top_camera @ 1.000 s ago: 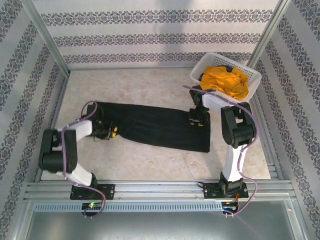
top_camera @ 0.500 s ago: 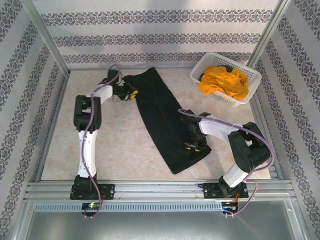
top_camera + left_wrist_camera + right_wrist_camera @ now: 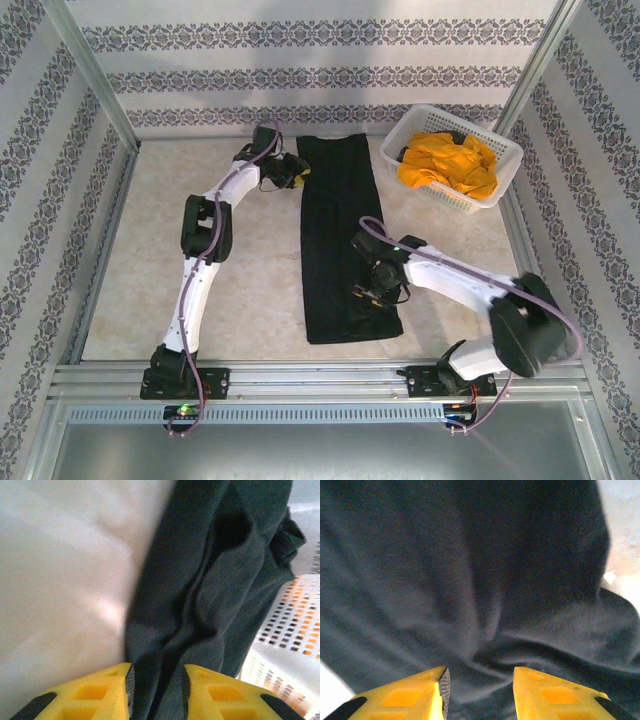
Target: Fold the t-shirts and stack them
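The black t-shirt (image 3: pixel 335 250) lies as a long narrow strip down the middle of the table, from the back wall toward the front. My left gripper (image 3: pixel 292 175) is at its far left corner, and in the left wrist view the yellow fingers (image 3: pixel 100 690) are part open around dark cloth (image 3: pixel 200 595), with the gripper (image 3: pixel 157 672) low in the frame. My right gripper (image 3: pixel 372 292) is on the strip's near right part. In the right wrist view creases in the cloth (image 3: pixel 470 580) run in between its jaws (image 3: pixel 480 677). The orange-yellow t-shirt (image 3: pixel 450 165) is bunched in the basket.
The white lattice basket (image 3: pixel 412 122) stands at the back right corner, and its wall (image 3: pixel 295 630) is across the strip from the left gripper. Patterned walls and metal posts ring the table. Bare tabletop (image 3: pixel 150 260) spreads left of the strip.
Both arms have swung the black t-shirt round from lying across the table to lying lengthwise. The left gripper moved to the back centre, and the right came forward toward the middle.
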Robot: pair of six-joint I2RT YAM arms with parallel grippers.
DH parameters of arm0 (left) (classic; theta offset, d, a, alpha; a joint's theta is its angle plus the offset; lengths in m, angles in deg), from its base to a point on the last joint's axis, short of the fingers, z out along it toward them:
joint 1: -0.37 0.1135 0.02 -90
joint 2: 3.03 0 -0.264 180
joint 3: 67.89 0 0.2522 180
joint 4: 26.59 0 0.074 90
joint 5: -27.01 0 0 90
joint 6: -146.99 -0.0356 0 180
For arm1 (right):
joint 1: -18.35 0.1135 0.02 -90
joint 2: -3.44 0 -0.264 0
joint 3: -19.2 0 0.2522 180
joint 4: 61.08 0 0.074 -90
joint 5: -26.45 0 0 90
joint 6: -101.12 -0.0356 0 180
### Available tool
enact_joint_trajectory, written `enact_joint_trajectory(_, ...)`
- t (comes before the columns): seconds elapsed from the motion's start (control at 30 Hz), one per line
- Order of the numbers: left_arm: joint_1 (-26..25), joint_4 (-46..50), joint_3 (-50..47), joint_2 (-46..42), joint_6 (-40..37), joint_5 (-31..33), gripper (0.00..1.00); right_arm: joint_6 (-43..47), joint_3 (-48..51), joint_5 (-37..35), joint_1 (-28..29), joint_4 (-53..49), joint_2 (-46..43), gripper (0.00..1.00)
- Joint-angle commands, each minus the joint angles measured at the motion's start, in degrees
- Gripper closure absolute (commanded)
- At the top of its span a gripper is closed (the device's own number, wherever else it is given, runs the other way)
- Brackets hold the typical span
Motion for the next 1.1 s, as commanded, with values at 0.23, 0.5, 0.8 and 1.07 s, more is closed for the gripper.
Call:
enact_joint_trajectory(0.23, -5.07, 5.95, -57.82, -48.60, -5.91, 0.28, 0.60, 11.63, 10.13, -3.00, -9.15, -12.35, -18.93, 0.53)
enact_joint_trajectory(0.5, -24.07, -5.32, -88.68, -68.98, 7.37, -4.95, 0.50, 17.30, 14.68, 3.43, -8.41, -6.59, -11.25, 0.51)
enact_joint_trajectory(0.8, -36.60, -17.85, -91.38, -61.96, 16.10, 0.51, 0.51, 18.17, 16.79, 6.31, -6.82, 1.19, -4.78, 0.56)
enact_joint_trajectory(1.07, -37.62, -22.82, -88.19, -52.95, 15.47, 2.64, 0.70, 16.38, 18.66, 7.10, -5.50, 2.17, -5.93, 0.67)
